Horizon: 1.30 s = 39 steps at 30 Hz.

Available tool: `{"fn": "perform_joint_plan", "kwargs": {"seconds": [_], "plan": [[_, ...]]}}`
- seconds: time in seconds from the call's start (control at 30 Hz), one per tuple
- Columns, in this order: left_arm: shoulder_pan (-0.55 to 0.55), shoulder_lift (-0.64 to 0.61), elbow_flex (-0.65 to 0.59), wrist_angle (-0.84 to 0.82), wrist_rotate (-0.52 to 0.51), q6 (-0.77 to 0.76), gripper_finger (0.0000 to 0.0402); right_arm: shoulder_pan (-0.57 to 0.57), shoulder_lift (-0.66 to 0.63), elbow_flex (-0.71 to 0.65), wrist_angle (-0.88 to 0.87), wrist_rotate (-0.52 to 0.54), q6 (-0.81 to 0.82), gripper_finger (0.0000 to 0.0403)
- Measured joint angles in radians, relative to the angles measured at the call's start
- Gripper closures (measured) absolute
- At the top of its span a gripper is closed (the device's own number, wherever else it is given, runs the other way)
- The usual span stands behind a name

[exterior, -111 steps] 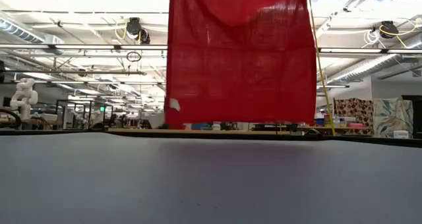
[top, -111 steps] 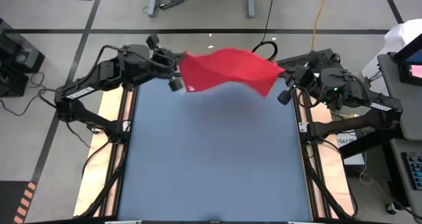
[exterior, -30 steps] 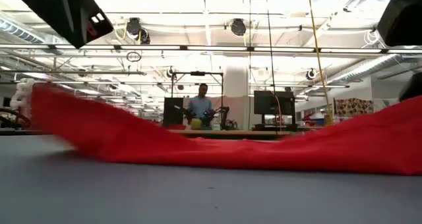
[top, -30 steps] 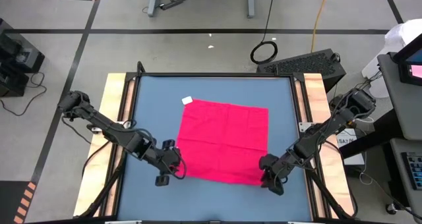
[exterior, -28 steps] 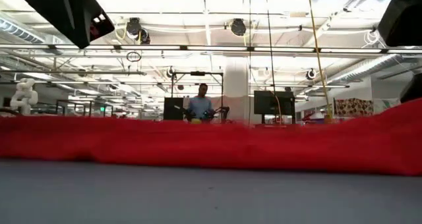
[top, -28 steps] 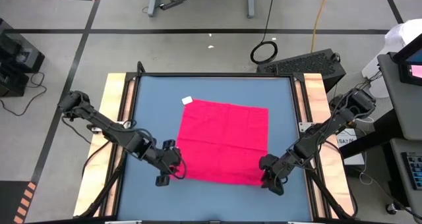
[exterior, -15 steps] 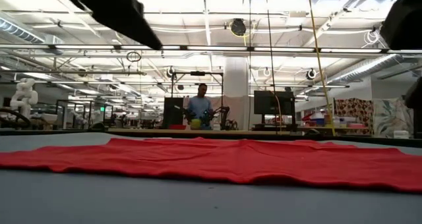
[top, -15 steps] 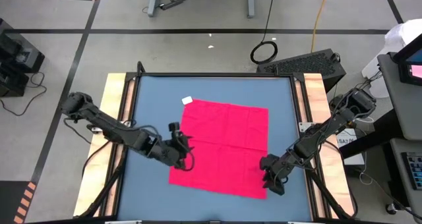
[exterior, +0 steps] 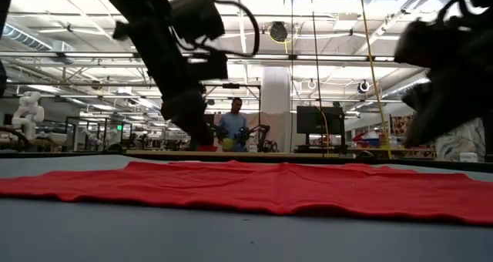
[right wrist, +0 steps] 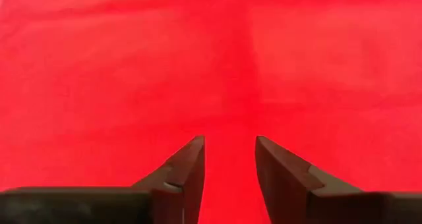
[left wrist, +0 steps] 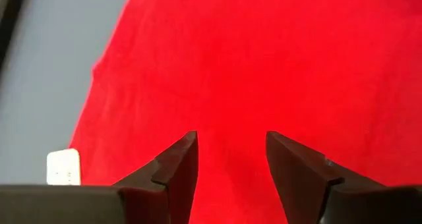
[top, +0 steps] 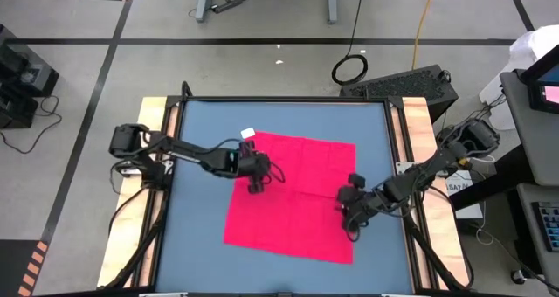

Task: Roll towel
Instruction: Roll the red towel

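Observation:
The pinkish-red towel (top: pixel 293 196) lies spread flat on the blue table (top: pixel 196 245), with its small white tag (top: pixel 247 133) at the far left corner. My left gripper (top: pixel 265 178) hovers over the towel's far left part, open, with only cloth showing below its fingers (left wrist: pixel 178 168) and the tag (left wrist: pixel 62 166) off to one side. My right gripper (top: pixel 347 214) hovers over the towel's right part, open, with nothing between its fingers (right wrist: pixel 191 161). In the low view the towel (exterior: pixel 254 186) lies low and nearly flat.
Bare blue table lies left of the towel and along the far edge (top: pixel 288 113). Wooden rails (top: pixel 148 157) run along both table sides. A person (exterior: pixel 233 127) stands far back in the room beyond the table.
Both grippers have let go of the towel's near corners. The raised near edge has dropped and the towel now lies flat, its near left corner spread outward. My left gripper has swept toward the far edge and right over the towel. My right gripper has shifted slightly toward the far edge and turned.

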<state>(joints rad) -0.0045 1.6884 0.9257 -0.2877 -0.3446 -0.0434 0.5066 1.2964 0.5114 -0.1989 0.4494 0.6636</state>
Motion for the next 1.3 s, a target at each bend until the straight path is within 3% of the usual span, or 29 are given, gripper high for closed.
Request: {"fn": "perform_joint_plan", "kwargs": {"seconds": [0.27,0.53,0.9,1.03,1.3], "plan": [[0.089,0.027,0.000,-0.077,0.002,0.000,0.0287,-0.140,0.026,0.000,0.009,0.149,-0.105,0.0342],[0.171,0.029,0.000,-0.146,-0.053,-0.003,0.0323,-0.249,0.142,0.000,0.113,0.171,-0.162,0.0395],[0.293,0.027,0.000,-0.283,-0.130,-0.063,0.0325,-0.409,0.307,-0.001,0.245,0.178,-0.305,0.0402],[0.280,0.025,0.000,-0.264,-0.066,-0.079,0.0325,-0.439,0.273,-0.001,0.252,0.092,-0.369,0.0402],[0.253,0.025,-0.002,-0.189,-0.052,-0.048,0.0325,-0.436,0.078,0.008,0.163,-0.031,-0.388,0.0403]]}}
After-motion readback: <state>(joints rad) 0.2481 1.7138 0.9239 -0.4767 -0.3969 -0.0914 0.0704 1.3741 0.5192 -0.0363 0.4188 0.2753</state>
